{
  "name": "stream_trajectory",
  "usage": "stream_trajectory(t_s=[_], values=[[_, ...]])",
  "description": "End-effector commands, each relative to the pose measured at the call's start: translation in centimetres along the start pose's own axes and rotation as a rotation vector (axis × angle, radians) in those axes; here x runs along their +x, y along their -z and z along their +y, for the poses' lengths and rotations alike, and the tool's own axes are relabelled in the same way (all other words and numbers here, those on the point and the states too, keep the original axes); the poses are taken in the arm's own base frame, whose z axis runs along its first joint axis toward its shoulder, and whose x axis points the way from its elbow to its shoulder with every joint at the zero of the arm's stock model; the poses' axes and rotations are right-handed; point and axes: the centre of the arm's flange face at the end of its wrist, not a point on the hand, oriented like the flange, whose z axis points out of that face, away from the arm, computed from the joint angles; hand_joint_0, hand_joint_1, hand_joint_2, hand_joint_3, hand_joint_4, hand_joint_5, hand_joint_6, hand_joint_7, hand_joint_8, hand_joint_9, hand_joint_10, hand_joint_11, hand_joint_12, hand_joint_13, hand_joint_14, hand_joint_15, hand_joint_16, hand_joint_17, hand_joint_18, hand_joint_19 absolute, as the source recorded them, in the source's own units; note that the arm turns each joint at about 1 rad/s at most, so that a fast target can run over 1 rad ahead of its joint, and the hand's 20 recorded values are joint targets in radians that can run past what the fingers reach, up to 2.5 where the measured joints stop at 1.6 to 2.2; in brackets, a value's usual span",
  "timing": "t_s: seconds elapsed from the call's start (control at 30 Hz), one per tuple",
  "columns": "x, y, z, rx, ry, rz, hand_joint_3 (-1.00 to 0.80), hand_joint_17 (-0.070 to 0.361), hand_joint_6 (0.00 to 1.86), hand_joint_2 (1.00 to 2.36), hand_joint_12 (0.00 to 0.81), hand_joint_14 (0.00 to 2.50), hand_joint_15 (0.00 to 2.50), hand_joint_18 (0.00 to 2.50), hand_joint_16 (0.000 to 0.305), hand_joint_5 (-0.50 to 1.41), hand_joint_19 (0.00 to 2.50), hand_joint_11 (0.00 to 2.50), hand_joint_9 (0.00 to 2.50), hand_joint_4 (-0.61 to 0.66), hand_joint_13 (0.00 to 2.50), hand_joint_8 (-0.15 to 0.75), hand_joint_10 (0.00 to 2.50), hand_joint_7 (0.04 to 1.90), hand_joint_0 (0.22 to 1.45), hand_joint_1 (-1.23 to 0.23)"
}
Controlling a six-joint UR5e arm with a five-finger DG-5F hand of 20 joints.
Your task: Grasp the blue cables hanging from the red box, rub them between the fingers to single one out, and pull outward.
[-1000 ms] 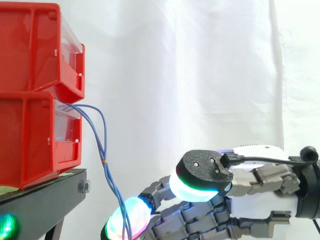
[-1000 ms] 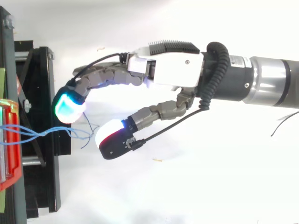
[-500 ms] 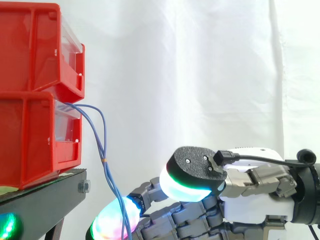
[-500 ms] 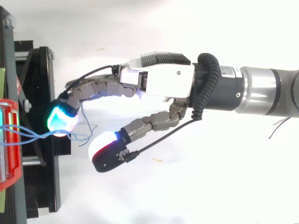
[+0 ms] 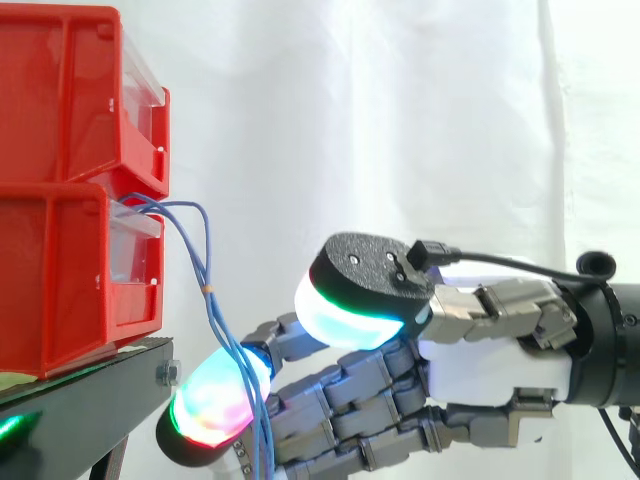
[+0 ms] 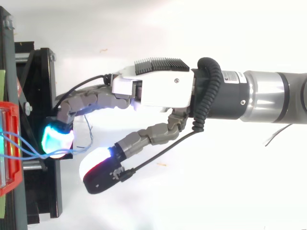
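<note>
Thin blue cables (image 5: 207,290) come out of the lower red bin (image 5: 60,280) and hang down past the front of the black stand (image 5: 90,400). My hand (image 5: 480,370) reaches in from the right, low, with its fingers bent toward the bins. The cables run down across the glowing fingertips (image 5: 205,410), touching them. The thumb pad (image 5: 345,310) stands apart, above and to the right of the cables. From above, the hand (image 6: 153,91) has its finger pad at the stand's edge, with the cables (image 6: 26,149) leading to it. Nothing is pinched.
A second red bin (image 5: 70,90) sits stacked on the lower one. The black stand (image 6: 41,86) lies right behind the fingertips. A white curtain hangs behind, and open room lies to the right of the cables.
The hand has moved left toward the bins and risen a little. Its fingertips now touch the hanging cables, whose loop has shifted slightly.
</note>
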Motion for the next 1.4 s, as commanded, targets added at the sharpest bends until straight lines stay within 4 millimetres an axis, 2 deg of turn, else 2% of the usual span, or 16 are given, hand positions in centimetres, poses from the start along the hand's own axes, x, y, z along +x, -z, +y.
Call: stream_trajectory(t_s=[0.0,0.87,1.07,1.1,1.37], values=[[-0.2,-0.5,1.1,-0.002,-0.002,0.008,-0.50,0.117,0.50,1.00,0.375,0.00,0.10,0.27,0.052,-0.13,0.15,0.10,0.48,0.39,0.25,0.319,0.00,0.90,0.55,-0.63],[-0.3,-1.1,2.6,-0.028,-0.008,0.034,-0.49,0.110,0.50,1.00,0.366,0.00,0.11,0.37,0.049,-0.09,0.17,0.14,0.56,0.34,0.33,0.330,0.00,1.12,0.60,-0.67],[-1.0,-0.8,4.2,-0.037,-0.010,0.029,-0.48,0.109,0.50,1.00,0.368,0.00,0.12,0.41,0.048,-0.08,0.18,0.15,0.59,0.33,0.36,0.335,0.00,1.18,0.60,-0.68],[-1.1,-0.5,5.1,-0.026,-0.008,0.035,-0.48,0.109,0.50,1.00,0.368,0.00,0.12,0.41,0.048,-0.08,0.18,0.15,0.59,0.34,0.36,0.335,0.00,1.18,0.60,-0.68],[-1.2,-0.2,5.2,-0.007,-0.024,0.039,-0.47,0.109,0.54,1.00,0.370,0.00,0.13,0.43,0.048,-0.08,0.20,0.16,0.61,0.30,0.39,0.339,0.00,1.17,0.60,-0.69]])
